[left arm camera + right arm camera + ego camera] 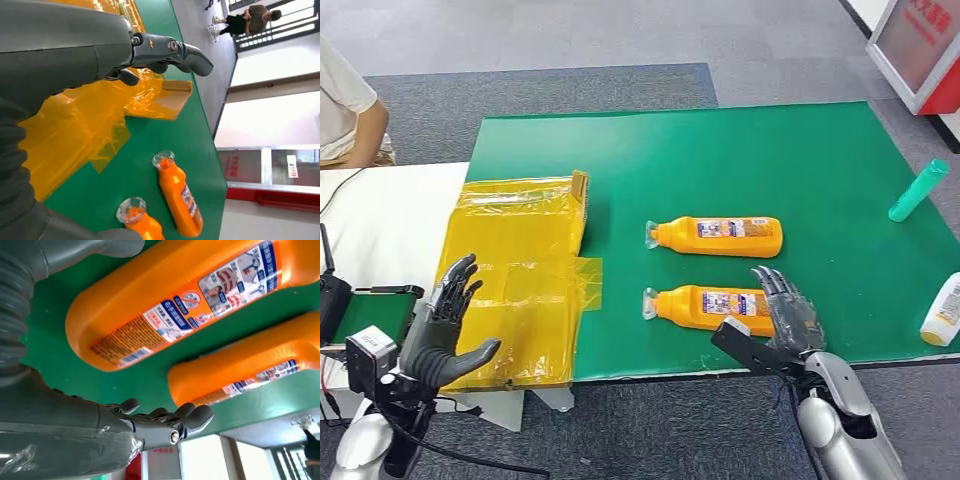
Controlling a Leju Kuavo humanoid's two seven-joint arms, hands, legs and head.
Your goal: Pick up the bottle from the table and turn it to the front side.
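Bottle nearest the right hand (792, 315): an orange bottle (712, 305) lies on its side on the green mat (810, 160), cap end pointing away from that hand toward the left hand's side. The right hand sits over the bottle's base end, fingers (773, 283) extended and apart above it; the head view does not make clear whether they touch it, and the right wrist view shows the thumb and fingers spread beside the bottle's base (124, 325) with nothing between them. A second orange bottle (720, 236) lies parallel just beyond the first, farther from the right hand, its printed label facing up.

The left hand (444, 325) hovers well apart from both bottles, over a cardboard box wrapped in yellow tape, palm turned inward, fingers spread and holding nothing. Farther out to the right hand's outer side lie a teal bottle (918, 190) and, at the mat's edge, a white bottle (943, 312). A person in a white shirt (343, 100) sits beyond the left hand.
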